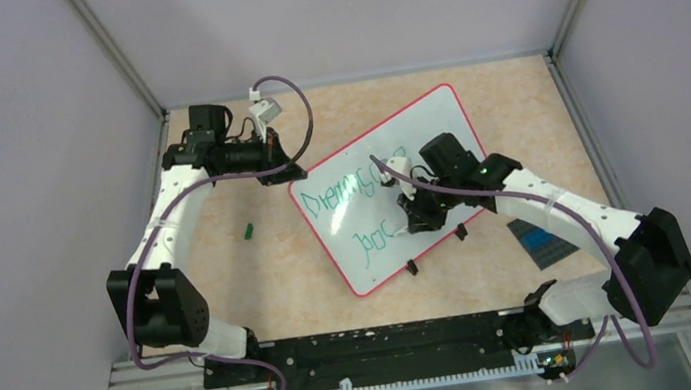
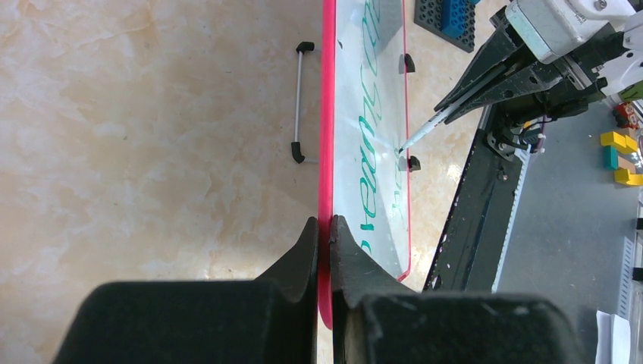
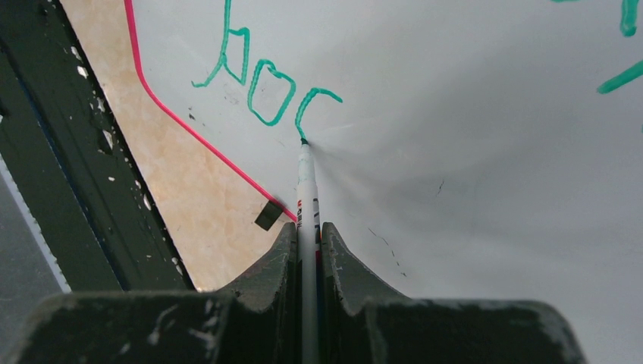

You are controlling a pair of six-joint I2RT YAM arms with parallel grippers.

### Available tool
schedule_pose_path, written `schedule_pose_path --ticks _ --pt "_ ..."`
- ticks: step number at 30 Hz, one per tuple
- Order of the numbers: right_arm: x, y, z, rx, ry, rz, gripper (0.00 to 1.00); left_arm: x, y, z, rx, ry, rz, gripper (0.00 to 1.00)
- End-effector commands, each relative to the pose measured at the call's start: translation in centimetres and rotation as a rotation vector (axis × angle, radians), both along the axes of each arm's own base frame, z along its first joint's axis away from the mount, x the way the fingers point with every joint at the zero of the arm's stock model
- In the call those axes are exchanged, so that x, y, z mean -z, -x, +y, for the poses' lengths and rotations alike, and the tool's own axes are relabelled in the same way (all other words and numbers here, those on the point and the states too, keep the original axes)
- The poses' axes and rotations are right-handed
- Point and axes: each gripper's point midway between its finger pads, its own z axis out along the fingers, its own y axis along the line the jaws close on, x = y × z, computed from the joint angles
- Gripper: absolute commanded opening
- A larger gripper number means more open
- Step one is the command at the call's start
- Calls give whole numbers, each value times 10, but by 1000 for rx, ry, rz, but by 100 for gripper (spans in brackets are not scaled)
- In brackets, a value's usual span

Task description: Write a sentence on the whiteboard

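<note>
My left jaws pinch the red rim of the whiteboard (image 1: 358, 244) at its left corner. The board sits in the middle of the top view, skewed on the tabletop (image 1: 263, 287). My right jaws are pressed onto a white marker (image 3: 306, 182), whose green tip touches the board at the end of the last green stroke. A grey studded plate (image 1: 539, 240) lies at the board's lower right.

Beige table (image 1: 272, 277) bears whiteboard (image 1: 363, 208), green piece (image 1: 248, 231), studded plate (image 1: 541, 238).
</note>
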Motion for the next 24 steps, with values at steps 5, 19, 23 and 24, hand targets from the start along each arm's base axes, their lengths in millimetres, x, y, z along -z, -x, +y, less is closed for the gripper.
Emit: schedule_pose_path --ticks 5,19,23,24 --pt "6 -6 -10 14 23 -35 0 23 13 -2 15 -52 67 0" --pt "-13 1 27 -56 -52 -33 0 22 14 -1 8 -58 57 0" --pt "-27 8 23 -64 -83 -41 0 22 13 -1 9 -56 60 0" --pt "-30 9 20 -59 -88 -38 0 21 14 -1 10 -55 60 0"
